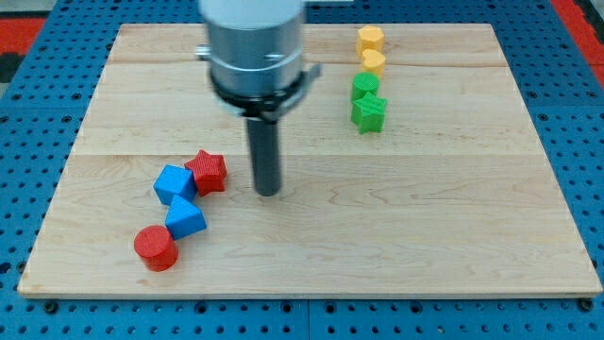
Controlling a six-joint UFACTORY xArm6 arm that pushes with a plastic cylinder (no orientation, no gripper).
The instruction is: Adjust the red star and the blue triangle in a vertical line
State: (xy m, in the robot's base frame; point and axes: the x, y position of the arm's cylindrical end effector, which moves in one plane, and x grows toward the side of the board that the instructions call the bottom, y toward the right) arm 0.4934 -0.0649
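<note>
The red star (208,172) lies at the left of the desk (453,236), touching a blue cube (174,183); the blue triangle (185,219) is just nearer, beside a red cylinder (155,248). My tip (269,194) stands upright, just right of the star, apart from it. It has no fingers. Wide bare desk lies to the right; yellow (371,49) and green blocks (367,102) are far away.

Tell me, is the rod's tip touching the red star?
No, my tip stands apart from the red star, on its right in the view.
</note>
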